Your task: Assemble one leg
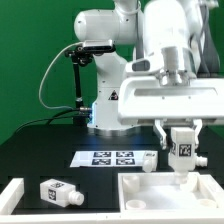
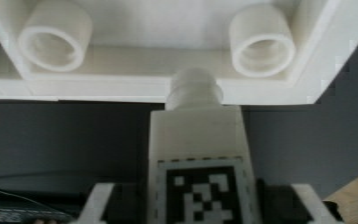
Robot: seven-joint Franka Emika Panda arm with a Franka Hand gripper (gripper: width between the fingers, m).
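My gripper (image 1: 183,135) is shut on a white leg (image 1: 183,150) with a black-and-white tag and holds it upright, stub end down, over the white rimmed tabletop (image 1: 150,190) at the exterior view's lower right. In the wrist view the held leg (image 2: 201,150) runs between my fingers (image 2: 108,205), and its narrow stub meets the tabletop's edge (image 2: 158,85) between two round sockets (image 2: 55,48). Whether the stub is seated I cannot tell. A second leg (image 1: 58,191) lies on its side on the black table at the lower left.
The marker board (image 1: 113,157) lies flat on the table behind the tabletop. A white frame edge (image 1: 10,190) sits at the lower left corner. The robot base (image 1: 110,95) and a black cable stand rise at the back.
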